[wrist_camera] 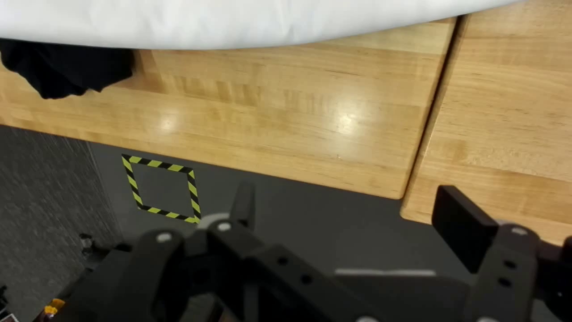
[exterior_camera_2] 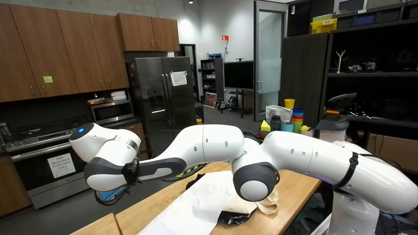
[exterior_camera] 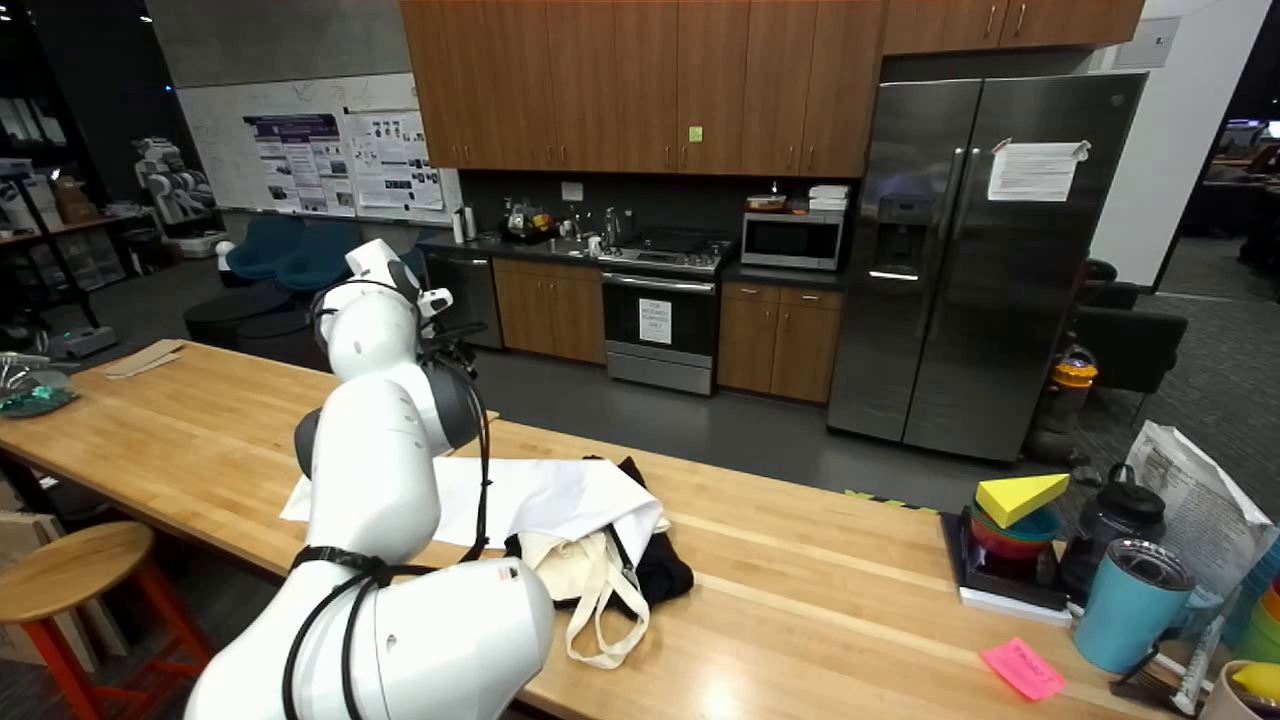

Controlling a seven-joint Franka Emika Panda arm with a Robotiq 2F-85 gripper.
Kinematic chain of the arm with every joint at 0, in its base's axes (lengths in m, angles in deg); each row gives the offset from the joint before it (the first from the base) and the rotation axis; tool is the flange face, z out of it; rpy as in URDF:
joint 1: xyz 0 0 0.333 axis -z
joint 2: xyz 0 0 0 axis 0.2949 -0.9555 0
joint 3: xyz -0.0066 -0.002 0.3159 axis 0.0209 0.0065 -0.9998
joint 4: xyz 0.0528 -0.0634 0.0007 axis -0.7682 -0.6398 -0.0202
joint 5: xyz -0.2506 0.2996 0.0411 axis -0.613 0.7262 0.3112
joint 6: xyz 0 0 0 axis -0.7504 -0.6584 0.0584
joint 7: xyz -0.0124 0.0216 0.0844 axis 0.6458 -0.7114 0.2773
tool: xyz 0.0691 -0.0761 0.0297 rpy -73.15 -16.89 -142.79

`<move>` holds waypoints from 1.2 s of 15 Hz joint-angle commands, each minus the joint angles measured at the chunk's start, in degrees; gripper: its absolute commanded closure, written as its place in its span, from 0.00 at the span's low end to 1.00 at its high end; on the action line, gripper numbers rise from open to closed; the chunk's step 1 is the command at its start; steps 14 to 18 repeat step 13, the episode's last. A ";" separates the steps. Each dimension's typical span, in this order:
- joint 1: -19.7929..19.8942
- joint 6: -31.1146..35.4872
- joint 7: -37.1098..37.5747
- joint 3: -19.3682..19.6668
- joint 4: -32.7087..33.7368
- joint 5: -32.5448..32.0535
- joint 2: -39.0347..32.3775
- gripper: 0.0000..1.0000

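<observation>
The gripper (wrist_camera: 354, 217) cannot be clearly made out in either exterior view; in the wrist view its lower parts are blurred and cropped. The top border there cuts off the sheet (wrist_camera: 250, 22), and the arm (exterior_camera: 375, 470) covers part of it in an exterior view. The black cloth (wrist_camera: 71, 67) runs partly under the sheet, its full shape unclear. The sheet lies on the table (wrist_camera: 290, 103), lower than the gripper, past the fingertips toward the top of the wrist view. Its long axis runs along the table, roughly parallel to a line between the fingertips; one end drapes over the bag (exterior_camera: 560, 568). The gripper is released, its fingers (wrist_camera: 464, 230) spread wide, well apart from sheet and cloth, floor (wrist_camera: 313, 214) showing between them.
</observation>
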 commanded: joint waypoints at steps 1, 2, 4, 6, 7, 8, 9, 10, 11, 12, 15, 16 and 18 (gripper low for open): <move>-1.87 -0.53 -6.04 1.84 0.04 -2.45 1.20 0.00; -2.74 -0.59 -9.15 2.61 0.09 -3.92 1.37 0.00; -4.11 -1.31 -13.98 3.73 0.11 -5.93 1.68 0.00; -5.29 -1.05 -19.06 5.05 0.13 -7.98 1.77 0.00; -5.72 -0.36 -21.70 5.66 0.14 -9.01 1.60 0.00; -6.16 0.57 -24.10 6.31 0.14 -10.05 1.37 0.00; -6.52 1.76 -26.48 6.83 0.13 -10.93 1.15 0.00; -6.76 3.21 -28.84 7.17 0.10 -11.68 1.00 0.00; -6.39 1.66 -24.39 6.34 0.08 -9.95 0.81 0.00; -6.56 2.38 -26.04 6.64 0.07 -10.42 0.79 0.00; -6.64 2.70 -26.87 6.73 0.06 -10.62 0.79 0.00; -6.64 2.70 -26.87 6.73 0.06 -10.62 0.79 0.00; -6.64 2.70 -26.87 6.73 0.06 -10.62 0.79 0.00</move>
